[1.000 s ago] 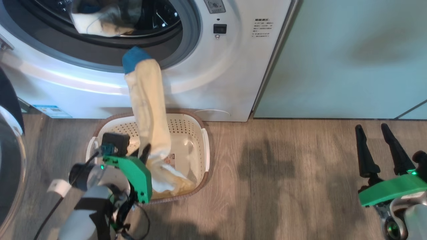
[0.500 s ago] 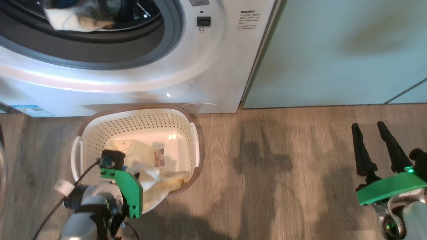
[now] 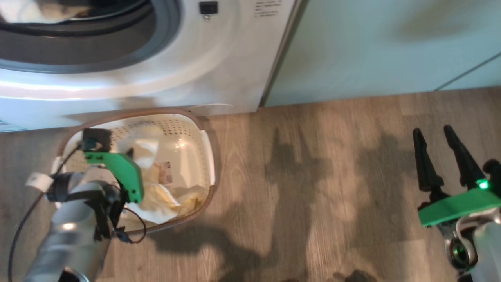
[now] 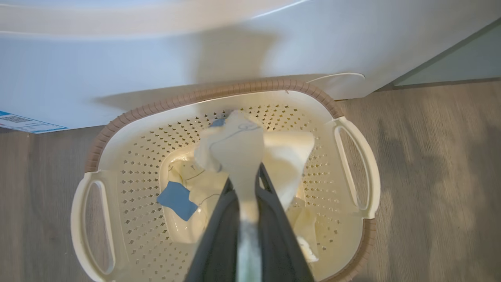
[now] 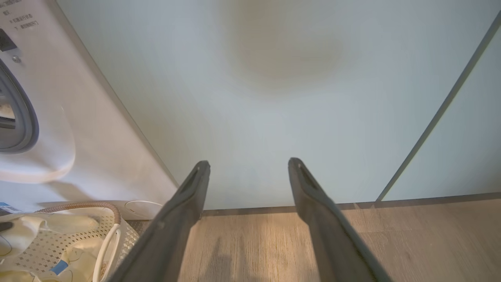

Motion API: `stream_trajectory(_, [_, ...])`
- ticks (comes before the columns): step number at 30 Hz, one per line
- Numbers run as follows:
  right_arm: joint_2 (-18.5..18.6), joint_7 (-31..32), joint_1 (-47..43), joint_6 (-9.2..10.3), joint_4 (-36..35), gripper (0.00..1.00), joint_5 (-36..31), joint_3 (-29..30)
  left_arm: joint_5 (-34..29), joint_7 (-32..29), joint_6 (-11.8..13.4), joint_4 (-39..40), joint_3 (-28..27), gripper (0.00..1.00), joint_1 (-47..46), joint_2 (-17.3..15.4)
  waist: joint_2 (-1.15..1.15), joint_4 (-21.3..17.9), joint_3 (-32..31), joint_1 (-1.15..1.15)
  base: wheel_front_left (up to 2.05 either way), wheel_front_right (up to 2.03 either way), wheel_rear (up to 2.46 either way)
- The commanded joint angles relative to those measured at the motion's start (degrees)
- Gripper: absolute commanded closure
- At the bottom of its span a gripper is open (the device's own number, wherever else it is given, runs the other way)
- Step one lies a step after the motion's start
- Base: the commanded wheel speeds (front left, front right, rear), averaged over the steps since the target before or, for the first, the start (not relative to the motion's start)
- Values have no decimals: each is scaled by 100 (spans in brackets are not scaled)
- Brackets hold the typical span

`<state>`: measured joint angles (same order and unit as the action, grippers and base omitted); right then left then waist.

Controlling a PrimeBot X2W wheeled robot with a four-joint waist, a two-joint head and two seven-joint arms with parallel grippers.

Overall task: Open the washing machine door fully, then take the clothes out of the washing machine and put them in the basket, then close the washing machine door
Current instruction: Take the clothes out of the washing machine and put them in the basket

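Note:
The white washing machine (image 3: 156,78) stands at the upper left, its grey drum ring (image 3: 166,35) open. A pale bundle of clothes (image 3: 23,9) lies inside. The washing machine door is out of view. In front stands the cream basket (image 3: 129,113) with its brown rim (image 4: 203,95). My left gripper (image 4: 246,175) hangs over it, shut on a pale yellow garment (image 4: 235,145) that trails down inside. More yellow clothes (image 4: 195,184) with a blue patch lie on the basket's bottom. My right gripper (image 3: 432,130) stands open and holds nothing at the lower right, over the floor.
Pale green cabinets (image 3: 372,43) run to the right of the machine, and my right gripper (image 5: 249,163) faces them. Wooden floor (image 3: 313,176) stretches between basket and right arm. A blue-white sticker (image 4: 23,123) sits low on the machine's front. The basket's corner (image 5: 84,205) shows in the right wrist view.
The camera has shifted. The long garment that hung from the drum opening has come down into the basket, still in my left gripper. The right gripper has stayed as it was.

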<state>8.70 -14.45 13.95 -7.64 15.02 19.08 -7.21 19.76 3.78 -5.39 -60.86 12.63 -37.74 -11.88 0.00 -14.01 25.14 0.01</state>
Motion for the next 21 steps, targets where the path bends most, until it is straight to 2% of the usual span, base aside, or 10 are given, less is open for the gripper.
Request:
stream_trajectory(1, [62,-55,187,15,-194,0,5,-91,111,151,-17,-188,-248,100,-182,-258,0,-190,184,-1,0,0,0])
stream_trajectory(10, [-47,-55,376,15,-278,0,14,-50,182,312,-10,-975,-265,100,-684,-390,0,-456,703,-1,0,0,0])
stream_trajectory(18, [-141,-55,565,15,-321,0,19,-51,281,-413,21,-1255,-242,100,-759,-440,0,-601,1076,-1,0,0,0])
stream_trajectory(21, [-184,-55,608,15,-329,0,10,-47,307,-482,64,-1279,-230,100,-750,-477,0,-628,1163,-1,0,0,0])
